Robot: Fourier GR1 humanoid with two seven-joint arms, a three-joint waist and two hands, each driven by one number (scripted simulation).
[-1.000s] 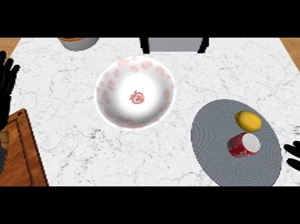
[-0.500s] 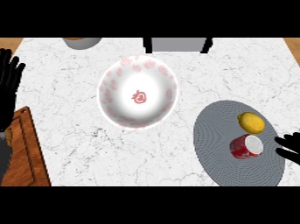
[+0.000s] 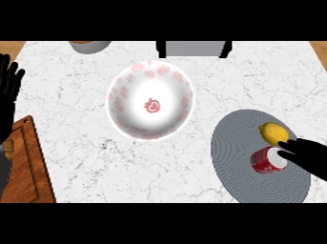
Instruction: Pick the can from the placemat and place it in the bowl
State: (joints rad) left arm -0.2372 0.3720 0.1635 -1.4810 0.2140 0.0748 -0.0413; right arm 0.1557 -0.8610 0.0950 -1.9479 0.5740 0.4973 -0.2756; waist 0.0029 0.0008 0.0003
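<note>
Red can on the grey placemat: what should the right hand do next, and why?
Probably slide the black right hand slightly left and curl its fingers round the red can: the fingers are open at its right side, nothing grasped yet.

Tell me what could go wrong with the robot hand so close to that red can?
1. The lemon lies right beside the can on the placemat, so the right robot hand might knock it and send it rolling.
2. The robot hand is open, with only its fingertips at the can's top, so a grasp from here may nudge the can away.
3. The bowl sits well to the left, so the can could slip on the way over.
</note>
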